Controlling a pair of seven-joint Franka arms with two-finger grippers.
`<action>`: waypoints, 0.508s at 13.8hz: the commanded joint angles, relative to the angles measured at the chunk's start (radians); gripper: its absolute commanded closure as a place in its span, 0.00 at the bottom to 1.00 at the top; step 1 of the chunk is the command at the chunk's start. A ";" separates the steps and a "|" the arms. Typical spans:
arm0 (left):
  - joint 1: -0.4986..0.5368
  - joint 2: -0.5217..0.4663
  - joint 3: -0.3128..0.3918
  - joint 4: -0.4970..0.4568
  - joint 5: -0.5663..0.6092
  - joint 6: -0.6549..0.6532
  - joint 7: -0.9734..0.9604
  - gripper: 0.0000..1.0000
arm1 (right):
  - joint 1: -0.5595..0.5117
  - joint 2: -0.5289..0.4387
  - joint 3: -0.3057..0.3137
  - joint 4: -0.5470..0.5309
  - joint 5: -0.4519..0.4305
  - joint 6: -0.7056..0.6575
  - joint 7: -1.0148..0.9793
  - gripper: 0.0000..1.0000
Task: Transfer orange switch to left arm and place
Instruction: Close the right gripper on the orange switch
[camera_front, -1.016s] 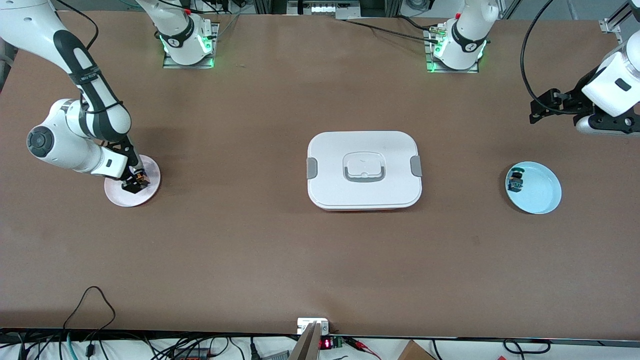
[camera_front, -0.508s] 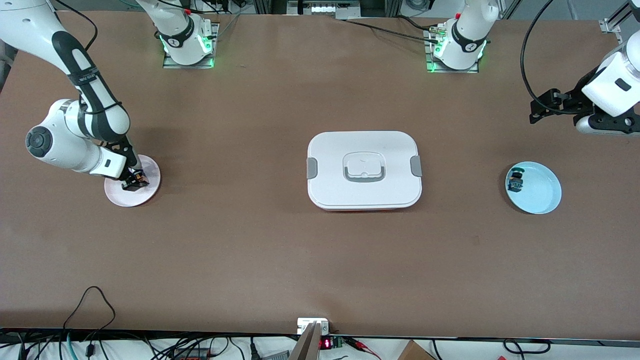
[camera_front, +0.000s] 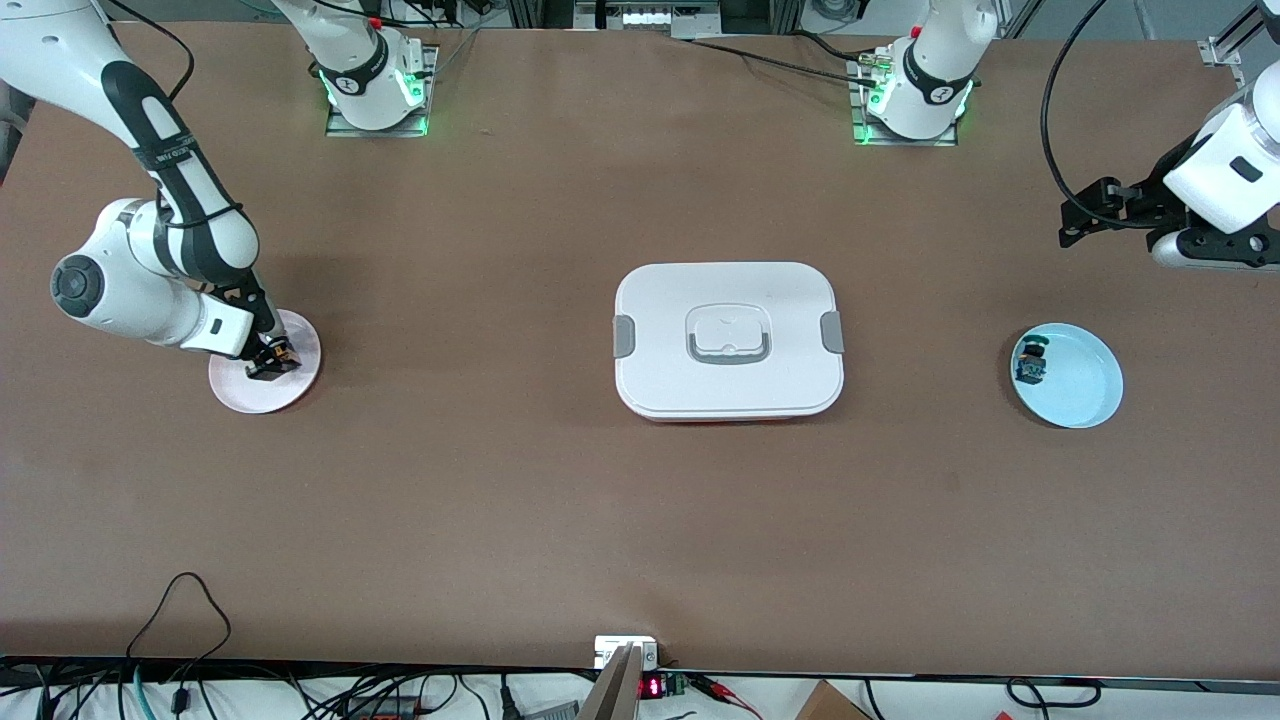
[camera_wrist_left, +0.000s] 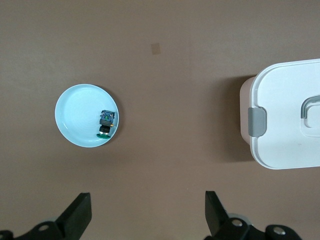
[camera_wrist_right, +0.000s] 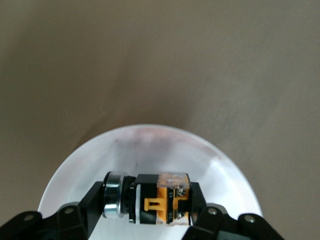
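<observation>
The orange switch (camera_wrist_right: 150, 198), black with an orange-yellow middle and a metal ring end, lies lengthwise between the fingers of my right gripper (camera_wrist_right: 146, 200), which is shut on it over the pink plate (camera_wrist_right: 150, 145). From the front, that gripper (camera_front: 268, 362) is down at the plate (camera_front: 295, 385) near the right arm's end of the table. My left gripper (camera_wrist_left: 148, 215) hangs open and high with nothing in it, above the table at the left arm's end. The white box (camera_front: 728, 338) with grey clips sits mid-table between the two plates.
A pale blue plate (camera_front: 1080, 380) toward the left arm's end holds a small black switch with teal parts (camera_front: 1030, 362), also seen in the left wrist view as the plate (camera_wrist_left: 75, 117) with the switch (camera_wrist_left: 106, 122). Cables and electronics line the table's near edge.
The right gripper's fingers have closed on the orange switch on the pink plate. The left arm has stayed still.
</observation>
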 joint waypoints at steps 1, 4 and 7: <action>-0.003 0.008 -0.001 0.025 0.022 -0.020 -0.003 0.00 | -0.019 -0.073 0.052 0.021 0.099 -0.132 -0.028 1.00; -0.003 0.008 -0.001 0.025 0.022 -0.020 -0.003 0.00 | -0.015 -0.108 0.100 0.087 0.133 -0.319 0.070 1.00; -0.003 0.008 -0.001 0.025 0.022 -0.020 -0.003 0.00 | -0.015 -0.108 0.162 0.156 0.243 -0.502 0.205 1.00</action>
